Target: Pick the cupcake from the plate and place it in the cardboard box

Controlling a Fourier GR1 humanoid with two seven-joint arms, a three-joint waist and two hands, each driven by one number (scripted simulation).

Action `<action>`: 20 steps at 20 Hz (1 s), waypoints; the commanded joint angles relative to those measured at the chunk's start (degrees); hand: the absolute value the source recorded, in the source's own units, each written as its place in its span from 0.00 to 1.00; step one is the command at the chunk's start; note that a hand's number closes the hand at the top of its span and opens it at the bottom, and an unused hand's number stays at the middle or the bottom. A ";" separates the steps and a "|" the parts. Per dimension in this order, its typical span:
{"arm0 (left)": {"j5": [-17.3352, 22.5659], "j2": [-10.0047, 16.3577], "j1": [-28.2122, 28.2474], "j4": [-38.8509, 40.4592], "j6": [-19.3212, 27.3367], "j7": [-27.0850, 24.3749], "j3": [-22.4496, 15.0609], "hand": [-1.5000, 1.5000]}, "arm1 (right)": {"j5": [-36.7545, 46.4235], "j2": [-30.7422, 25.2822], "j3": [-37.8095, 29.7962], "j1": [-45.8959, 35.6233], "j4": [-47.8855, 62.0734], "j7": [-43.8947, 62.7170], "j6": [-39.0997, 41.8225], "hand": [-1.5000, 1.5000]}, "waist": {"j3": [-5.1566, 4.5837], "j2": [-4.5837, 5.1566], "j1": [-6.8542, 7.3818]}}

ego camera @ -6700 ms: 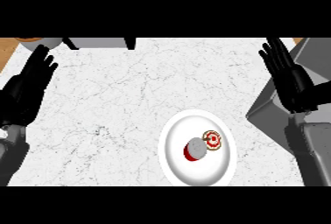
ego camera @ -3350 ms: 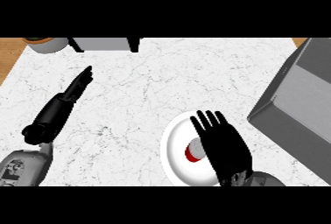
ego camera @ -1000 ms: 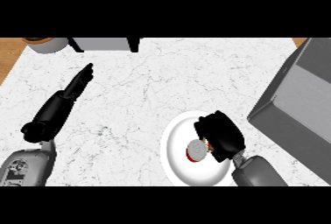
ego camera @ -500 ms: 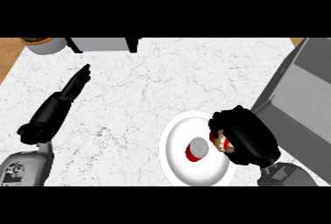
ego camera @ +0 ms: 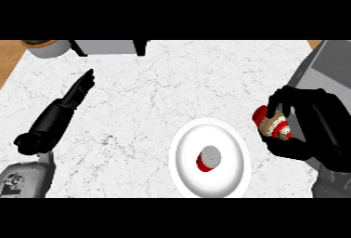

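My right hand [ego camera: 312, 125] is curled round the cupcake [ego camera: 272, 124], a red-cased cake with pale frosting and red bits, held above the counter just right of the white plate [ego camera: 209, 179]. On the plate stays a small red and grey round object [ego camera: 208, 157]. The grey box [ego camera: 328, 65] shows at the right edge, behind my right hand; its inside is hidden. My left hand [ego camera: 74, 96] lies at the left with fingers straight, pointing away, touching nothing.
A grey pot with a plant [ego camera: 47, 46] stands at the back left corner. A dark and grey appliance [ego camera: 113, 46] sits at the back edge. The white marble counter [ego camera: 171, 88] spreads between the hands.
My right hand closed on the cupcake, lifted it off the plate and carried it right toward the box. The left arm moved and turned early on, and has barely moved since.
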 commanded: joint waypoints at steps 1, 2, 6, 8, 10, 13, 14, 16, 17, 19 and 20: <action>-1.82 -2.23 -0.09 -0.15 1.74 -0.28 -1.90 0.50 | -4.79 -0.93 -11.80 -5.99 4.19 3.90 0.53 1.00 | 0.03 0.24 0.46; 0.92 1.01 -0.62 0.43 -1.62 0.00 0.86 0.50 | -3.74 0.53 -10.75 -7.41 2.23 7.91 1.34 1.00 | 0.00 0.13 0.55; -0.63 -1.33 -1.90 0.59 0.37 0.63 -0.57 0.50 | -10.09 -5.64 -21.90 -12.10 9.98 4.62 1.33 1.00 | 0.04 0.19 0.53; -0.60 1.02 -2.48 2.58 -0.57 -0.15 1.46 0.50 | -13.31 -10.03 -26.06 -12.02 13.52 2.51 4.15 1.00 | 0.03 0.19 0.41; -1.77 -1.76 0.20 0.07 0.43 -1.48 -1.43 0.50 | -8.47 -13.35 -24.79 -17.19 25.50 -1.78 -0.43 1.00 | 0.04 0.40 1.36; -0.47 -0.33 0.03 -0.70 -0.80 -0.15 0.22 0.50 | -8.24 -19.08 -25.21 -16.18 30.32 -5.34 3.21 1.00 | 0.03 0.31 1.15; -2.15 -2.51 1.05 -0.02 1.08 -1.60 -1.31 0.50 | -7.20 -19.09 -23.30 -18.03 28.94 -2.05 5.24 1.00 | 0.00 0.23 0.96; -1.36 -1.13 -1.48 0.65 -0.07 -0.39 -0.36 0.50 | -6.43 -20.09 -22.74 -16.12 36.76 -5.52 5.67 1.00 | 0.03 0.44 1.29; -1.41 -1.67 -0.39 0.80 -0.20 -2.26 -1.08 0.50 | -6.19 -23.05 -23.11 -17.93 41.50 -5.08 9.03 1.00 | 0.02 0.78 2.13; -2.30 -1.03 -1.42 3.11 0.03 -3.50 -0.61 0.50 | -7.47 -25.89 -23.81 -18.50 46.80 -7.85 12.34 1.00 | 0.02 0.84 1.68; -2.31 -1.76 -2.50 2.94 0.68 -1.96 -0.62 0.50 | -6.24 -24.39 -21.58 -19.06 48.84 -9.09 10.87 1.00 | 0.04 0.66 1.63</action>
